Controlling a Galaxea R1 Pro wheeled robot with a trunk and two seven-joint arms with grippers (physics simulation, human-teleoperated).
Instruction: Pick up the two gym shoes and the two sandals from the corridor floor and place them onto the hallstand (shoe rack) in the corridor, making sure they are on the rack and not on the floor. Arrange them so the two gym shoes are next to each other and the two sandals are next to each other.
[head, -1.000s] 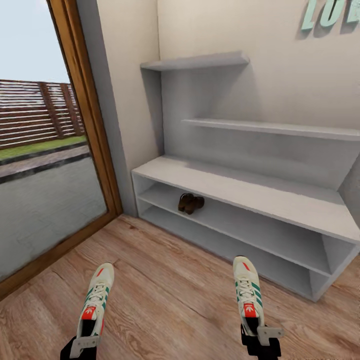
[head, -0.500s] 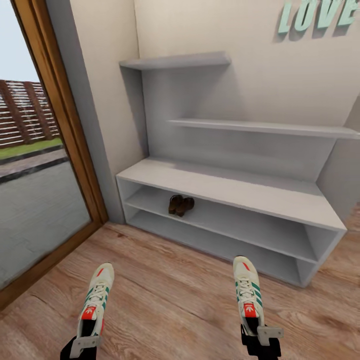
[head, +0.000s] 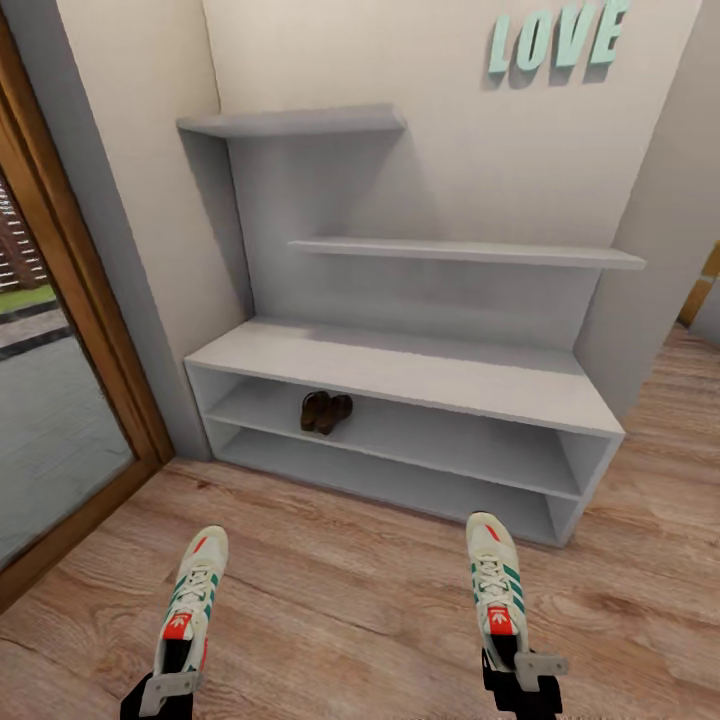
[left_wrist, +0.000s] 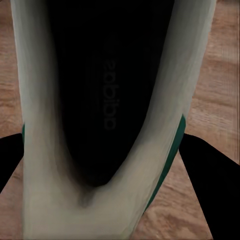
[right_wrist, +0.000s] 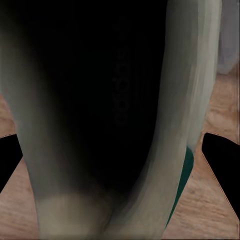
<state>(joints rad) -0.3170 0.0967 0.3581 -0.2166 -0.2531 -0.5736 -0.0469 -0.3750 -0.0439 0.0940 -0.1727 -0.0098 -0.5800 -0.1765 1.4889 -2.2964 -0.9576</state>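
Gym shoes sit one in each gripper: the left gripper is clamped on the heel of the left gym shoe, and the right gripper is clamped on the heel of the right gym shoe. Both shoes point toes forward, away from the grippers, held above the corridor floor. Ahead of both grippers stands the hallstand. On its upper open shoe shelf, forward of the left gripper and nearer that side than the right, the two sandals lie side by side, touching. The bench top, the bottom shelf and the two wall shelves hold nothing.

Each shoe's red tongue patch carries a white trefoil mark. In the left wrist view, the dark insole of the held shoe bears faint lettering that reads "adidas"; the right wrist view shows similar faint lettering inside its shoe. On the wall above the hallstand, mint-green letters spell "LOVE".
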